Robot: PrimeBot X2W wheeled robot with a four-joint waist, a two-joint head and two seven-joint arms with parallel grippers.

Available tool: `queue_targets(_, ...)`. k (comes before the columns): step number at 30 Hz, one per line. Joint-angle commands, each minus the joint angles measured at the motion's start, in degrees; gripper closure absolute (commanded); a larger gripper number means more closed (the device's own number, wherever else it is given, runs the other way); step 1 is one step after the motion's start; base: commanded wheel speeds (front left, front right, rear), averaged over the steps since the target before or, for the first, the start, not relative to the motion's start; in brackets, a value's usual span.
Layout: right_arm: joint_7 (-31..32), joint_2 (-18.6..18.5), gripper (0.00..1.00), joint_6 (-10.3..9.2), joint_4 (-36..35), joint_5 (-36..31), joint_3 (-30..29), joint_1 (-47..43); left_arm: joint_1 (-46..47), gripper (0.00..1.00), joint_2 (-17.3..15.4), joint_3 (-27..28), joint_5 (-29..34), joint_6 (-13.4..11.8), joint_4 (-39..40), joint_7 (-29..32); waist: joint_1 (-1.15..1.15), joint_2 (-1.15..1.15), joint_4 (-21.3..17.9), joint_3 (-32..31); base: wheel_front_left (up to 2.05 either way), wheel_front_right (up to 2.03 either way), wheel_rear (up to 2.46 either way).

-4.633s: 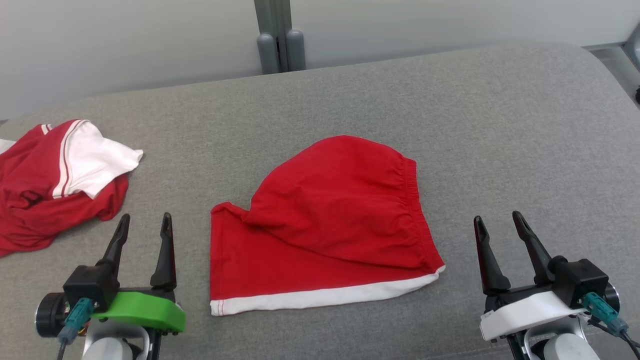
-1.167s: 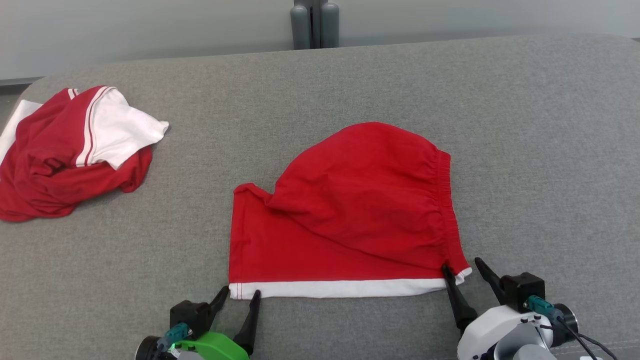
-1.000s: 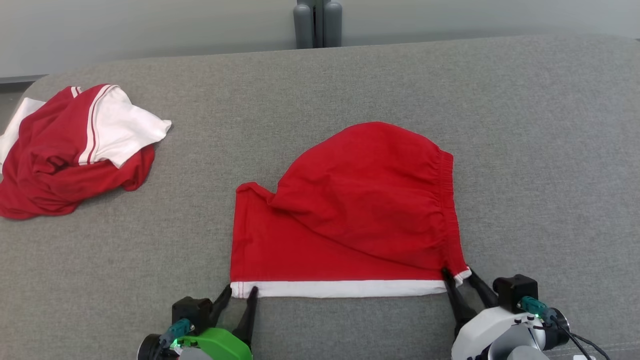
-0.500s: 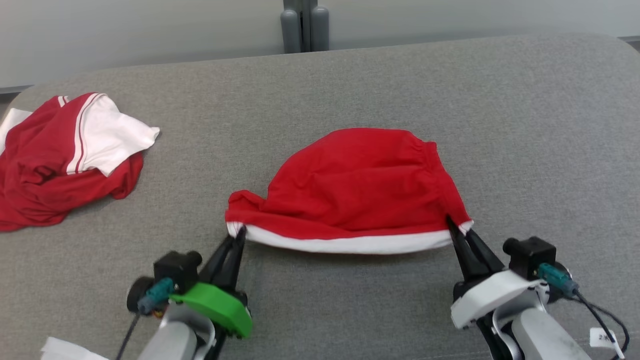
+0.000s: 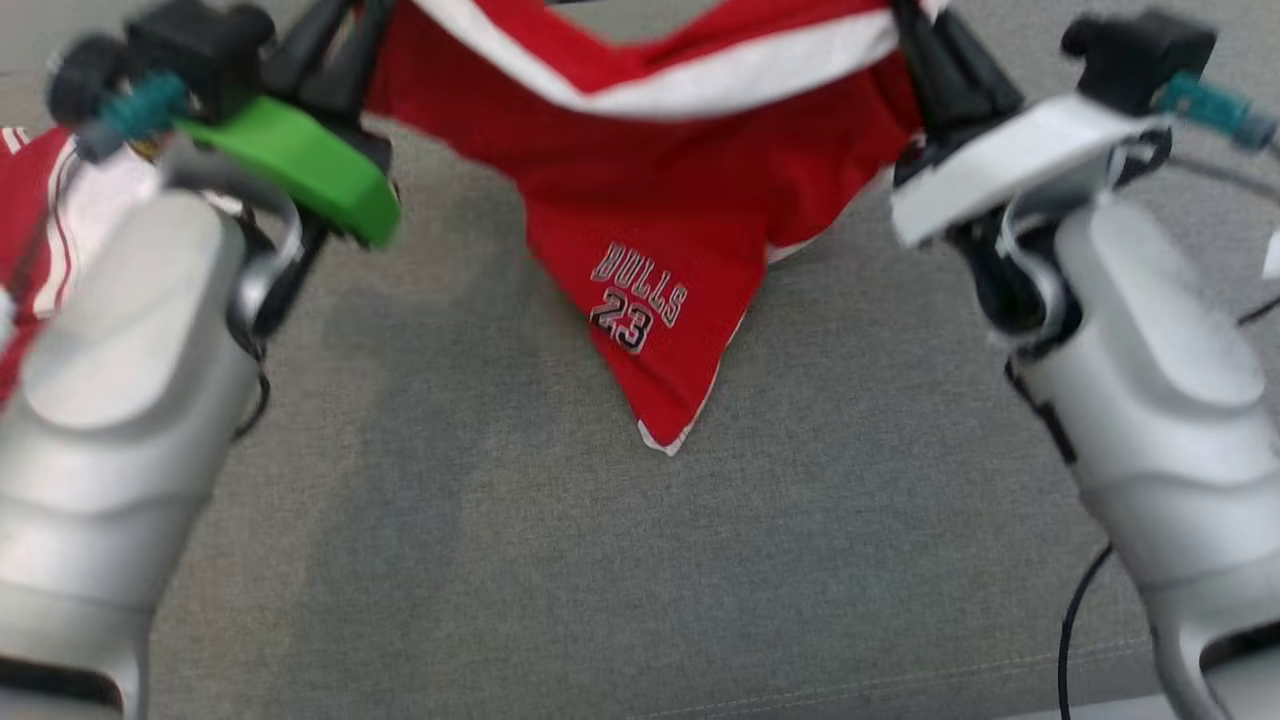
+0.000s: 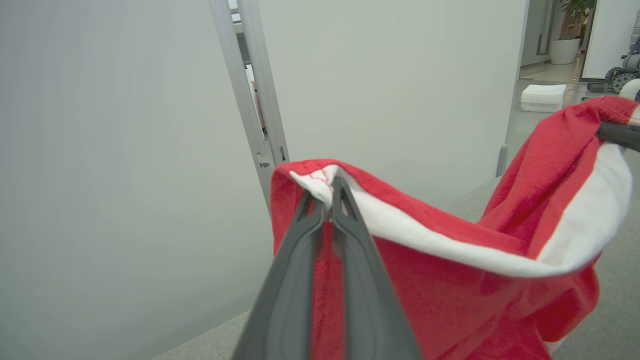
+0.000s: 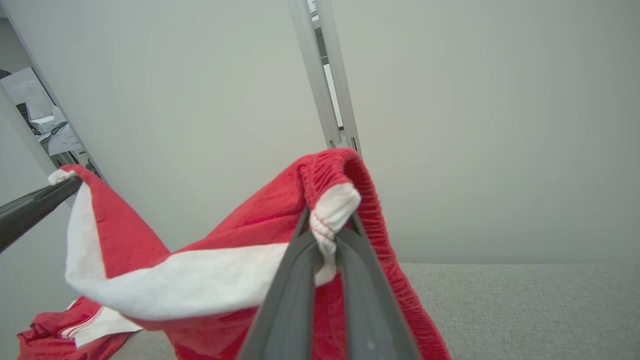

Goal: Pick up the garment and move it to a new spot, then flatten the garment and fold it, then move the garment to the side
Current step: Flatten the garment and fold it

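There are two arms, and both are held high and point up the frame in the head view. The left arm [image 5: 110,400] is a big silver shape in the lower left. The right arm [image 5: 1160,400] is one in the lower right. Each arm has one pincer, so there are two. The left pincer [image 6: 327,195] has its two dark fingers pressed together on a corner of the white band of the red shorts [image 5: 650,200]. The right pincer [image 7: 328,216] has its fingers pressed together on the other end of the white band, next to the stretchy waist. The shorts hang in the air at the top middle of the head view, between the two pincers. The white band sags between them, and one red corner points down toward the middle of the frame. That part has "BULLS 23" on it. I cannot tell if the corner touches the one grey table [image 5: 500,560] under it. There are two pieces of clothing: the shorts, and a red and white heap [image 7: 65,330] on the table at the far left.
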State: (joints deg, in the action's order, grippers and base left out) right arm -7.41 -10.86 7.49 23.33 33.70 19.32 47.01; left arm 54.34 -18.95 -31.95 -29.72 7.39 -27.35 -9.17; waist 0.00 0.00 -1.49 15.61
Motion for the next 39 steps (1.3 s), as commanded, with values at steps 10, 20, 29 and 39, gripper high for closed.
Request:
queue_targets(10, 6.1, 2.1, 1.0, 0.02, 13.2, 8.5, -5.7, 32.0, 31.0, 1.0, -0.7, -1.5, -9.0, 0.1, -11.1, 1.1, 0.0, 0.0, -2.3, 13.2, 0.0, 0.0, 0.0)
queue_targets(20, 3.6, 1.9, 1.0, 0.02, 22.3, 9.4, -2.7, 43.1, 40.1, 1.0, 0.4, -5.3, -13.2, 0.1, -17.5, -4.1, 0.0, 0.0, -0.9, 14.6, 0.0, 0.0, 0.0)
queue_targets(29, -0.3, 1.3, 1.0, 0.02, 21.7, 15.5, 2.4, 30.8, 25.8, 1.0, 0.3, -3.8, -16.7, 0.1, -14.0, -6.1, 0.0, 0.0, -0.9, 13.3, 0.0, 0.0, 0.0)
queue_targets(39, -4.2, -4.4, 1.0, 0.02, 8.8, 19.2, 10.9, 2.3, -12.7, 1.0, 3.7, 9.5, -8.8, -4.9, 6.9, -6.0, 0.0, 0.0, -0.2, 6.1, 0.0, 0.0, 0.0)
